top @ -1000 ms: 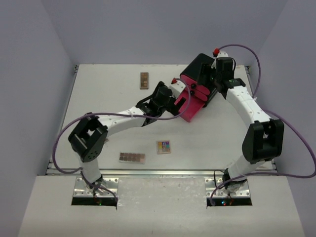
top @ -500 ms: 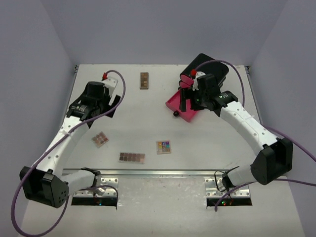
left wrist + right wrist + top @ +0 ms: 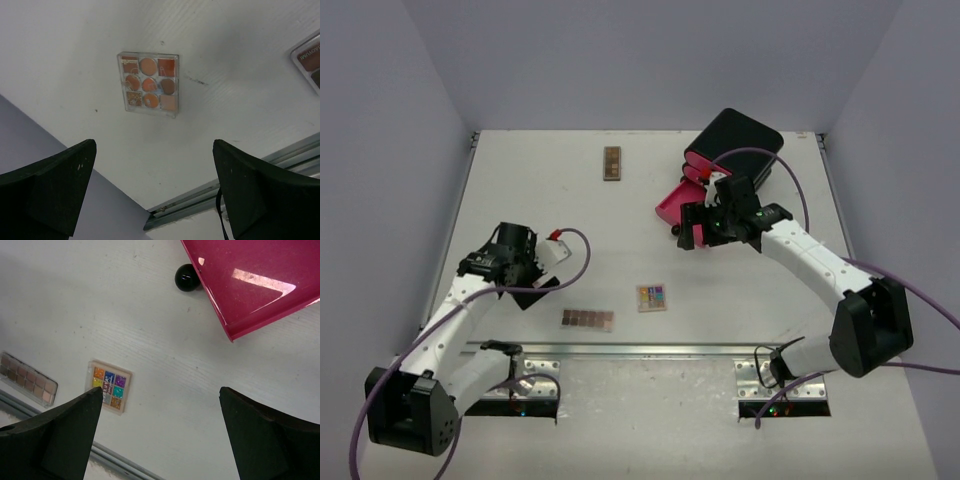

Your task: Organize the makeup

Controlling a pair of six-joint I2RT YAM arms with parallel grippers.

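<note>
Your left gripper (image 3: 154, 146) hangs wide and empty over the orange palette (image 3: 149, 84) lying flat on the table (image 3: 540, 180) — poised, I'd judge, to pick it — while the right gripper (image 3: 161, 391), equally wide and empty, hovers beside the pulled-out pink drawer (image 3: 250, 280), near the colourful palette (image 3: 110, 386) probably bound for it.

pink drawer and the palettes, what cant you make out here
Pink drawer: cut off by the top and right edges in the right wrist view, and partly under the right gripper from above, so its contents are unclear.
Orange palette: hidden under the left gripper in the top view.
Long brown palette: clipped by the left edge, right wrist view.
Far brown palette: too small to count pans.
</note>
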